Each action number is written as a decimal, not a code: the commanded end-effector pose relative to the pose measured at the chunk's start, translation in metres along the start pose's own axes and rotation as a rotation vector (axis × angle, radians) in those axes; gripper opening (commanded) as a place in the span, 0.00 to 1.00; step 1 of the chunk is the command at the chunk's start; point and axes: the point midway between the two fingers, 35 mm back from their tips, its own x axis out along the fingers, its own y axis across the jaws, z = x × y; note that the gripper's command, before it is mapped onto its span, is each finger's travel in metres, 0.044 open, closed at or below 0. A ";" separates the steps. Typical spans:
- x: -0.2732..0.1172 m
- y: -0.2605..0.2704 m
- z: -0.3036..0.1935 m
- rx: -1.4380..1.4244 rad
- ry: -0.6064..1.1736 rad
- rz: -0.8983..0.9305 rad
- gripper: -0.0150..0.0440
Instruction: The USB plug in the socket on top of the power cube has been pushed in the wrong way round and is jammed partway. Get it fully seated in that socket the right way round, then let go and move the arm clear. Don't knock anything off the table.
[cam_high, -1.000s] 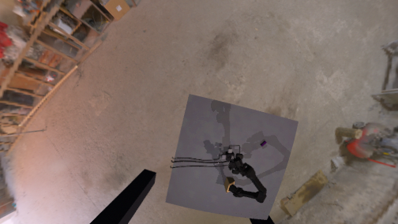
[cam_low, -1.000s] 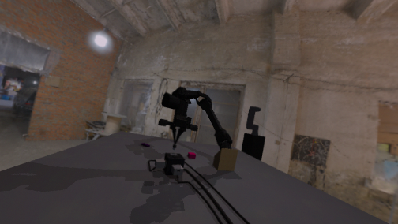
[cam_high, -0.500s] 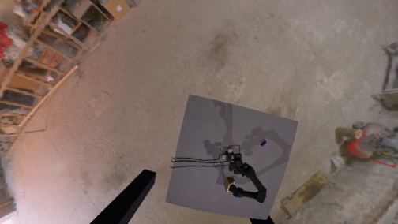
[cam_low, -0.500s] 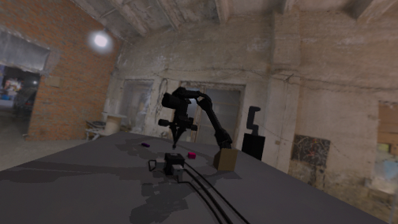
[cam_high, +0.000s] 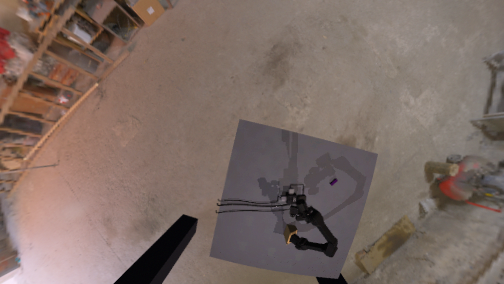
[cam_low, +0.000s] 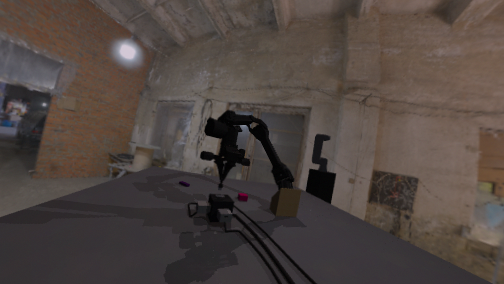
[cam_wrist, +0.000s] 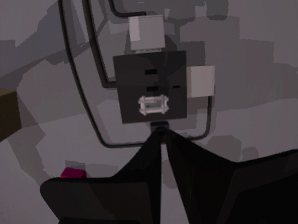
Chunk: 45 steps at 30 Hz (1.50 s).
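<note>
Over the surface (cam_high: 260, 155) (cam_low: 125, 200) (cam_wrist: 40, 150), the fingers (cam_high: 294, 205) (cam_low: 220, 184) are clamped on a small dark piece (cam_wrist: 160, 125), apparently the USB plug. It appears just beside one edge of the power cube (cam_high: 295, 196) (cam_low: 220, 202) (cam_wrist: 135, 70) in the wrist view; whether it touches the cube, I cannot tell. On the cube's top, near that edge, sits a pale frame-like piece (cam_wrist: 153, 105). Two light plugs (cam_wrist: 146, 32) (cam_wrist: 201, 81) stand at two other sides, and black cables run to the surface's left edge, seen from the top. Near the cube lies a pink block (cam_low: 242, 197) (cam_wrist: 73, 173). A purple block (cam_high: 334, 182) (cam_low: 184, 184) lies toward the right edge, and a brown box (cam_high: 289, 234) (cam_low: 286, 203) (cam_wrist: 7, 114) stands toward the bottom edge, beside the arm's base.
</note>
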 end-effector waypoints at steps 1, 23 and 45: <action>0.001 0.000 0.001 -0.003 -0.007 0.001 0.25; 0.003 0.001 0.002 -0.004 -0.023 0.002 0.25; 0.006 0.001 0.003 -0.004 -0.040 0.002 0.25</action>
